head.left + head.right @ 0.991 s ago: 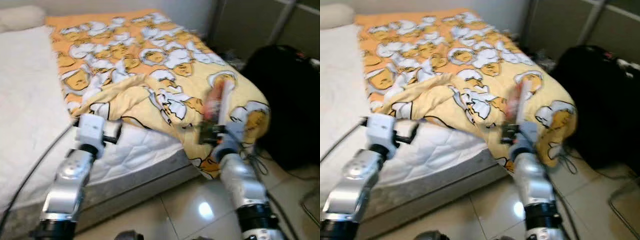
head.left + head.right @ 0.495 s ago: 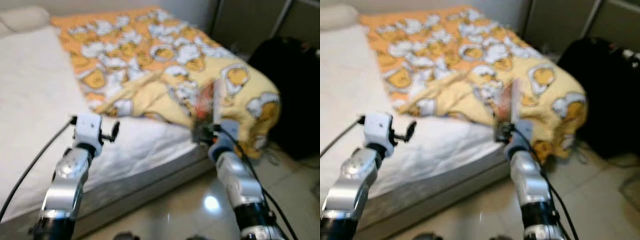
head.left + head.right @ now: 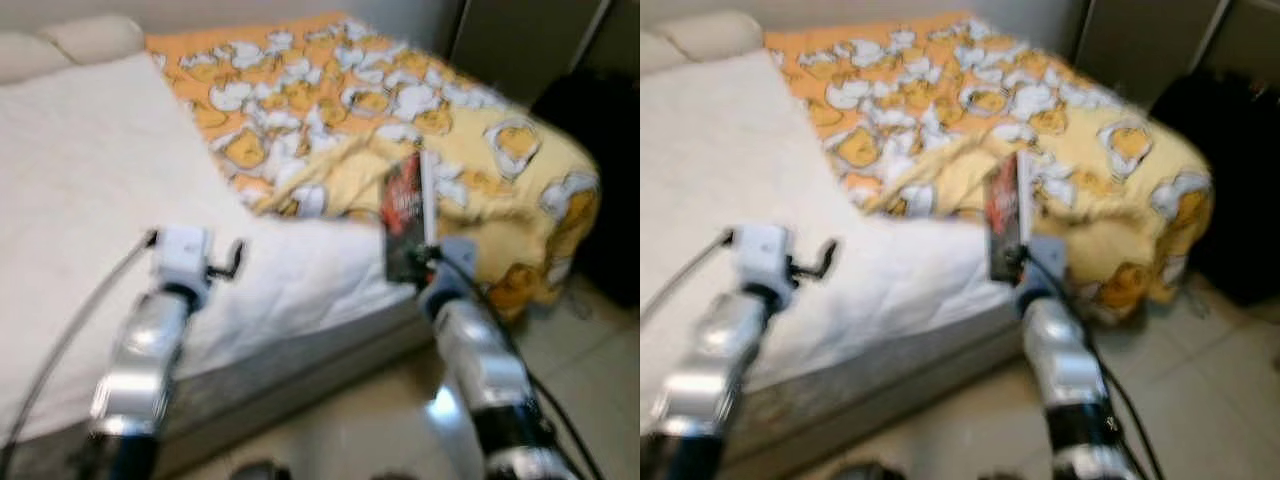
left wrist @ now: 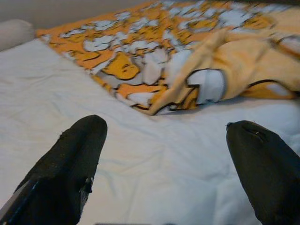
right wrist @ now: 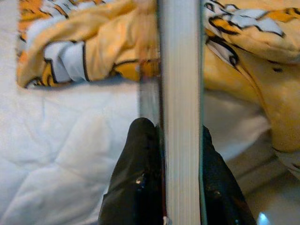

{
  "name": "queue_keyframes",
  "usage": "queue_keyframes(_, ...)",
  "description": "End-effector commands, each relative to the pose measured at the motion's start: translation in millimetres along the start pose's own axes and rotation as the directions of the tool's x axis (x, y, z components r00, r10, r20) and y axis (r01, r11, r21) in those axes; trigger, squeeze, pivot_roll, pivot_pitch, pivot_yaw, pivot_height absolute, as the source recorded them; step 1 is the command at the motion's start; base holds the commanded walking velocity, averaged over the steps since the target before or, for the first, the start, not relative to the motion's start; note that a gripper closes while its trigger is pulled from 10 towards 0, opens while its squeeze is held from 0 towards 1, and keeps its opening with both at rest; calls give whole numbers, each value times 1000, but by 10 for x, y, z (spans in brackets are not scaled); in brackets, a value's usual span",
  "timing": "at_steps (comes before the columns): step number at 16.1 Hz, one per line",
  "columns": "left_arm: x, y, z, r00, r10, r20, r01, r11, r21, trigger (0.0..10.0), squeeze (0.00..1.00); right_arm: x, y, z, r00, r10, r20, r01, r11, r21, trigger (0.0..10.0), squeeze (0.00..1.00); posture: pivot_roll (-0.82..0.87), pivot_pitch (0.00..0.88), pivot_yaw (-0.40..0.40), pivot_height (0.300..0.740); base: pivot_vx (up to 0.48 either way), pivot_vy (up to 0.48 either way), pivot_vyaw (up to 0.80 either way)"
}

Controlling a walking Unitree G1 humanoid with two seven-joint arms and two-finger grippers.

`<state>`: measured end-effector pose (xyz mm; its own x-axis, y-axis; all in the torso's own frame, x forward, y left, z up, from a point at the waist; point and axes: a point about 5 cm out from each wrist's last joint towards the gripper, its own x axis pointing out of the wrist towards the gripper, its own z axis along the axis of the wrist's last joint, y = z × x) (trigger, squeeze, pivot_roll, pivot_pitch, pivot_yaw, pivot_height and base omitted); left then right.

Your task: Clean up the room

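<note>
Right hand (image 5: 180,159): clamped on upright book (image 3: 405,215).
Left hand (image 4: 166,154): wide, over bed (image 3: 90,170).
Tip: keep book level, clear of blanket (image 3: 400,110).

Book (image 3: 405,222): thin, dark cover with red print, white page edge. Held upright on edge, clamped between the right tool (image 5: 176,140) fingers. Sits above the bed (image 3: 90,200) near its foot-side edge, just beside the rumpled yellow duck-print blanket (image 3: 470,140).
</note>
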<state>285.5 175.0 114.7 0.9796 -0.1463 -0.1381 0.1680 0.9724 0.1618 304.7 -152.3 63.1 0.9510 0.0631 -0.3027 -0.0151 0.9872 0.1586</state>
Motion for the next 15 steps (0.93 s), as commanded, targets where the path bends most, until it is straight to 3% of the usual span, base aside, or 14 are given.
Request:
queue_keyframes(1, -15, 71, 0, 1000, 24, -2, -23, 1000, 18, 10000, 0, 15, 11, 141, 998, -1, 60, 1, 1000, 2, 10000, 0, 36, 0, -18, 740, 0, 412, 0)
queue_keyframes(15, -7, 86, 19, 1000, 28, 2, -28, 999, 22, 10000, 0, 18, 35, 142, 998, 9, 62, -8, 1000, -8, 10000, 0, 43, 0, -17, 740, 0, 415, 0)
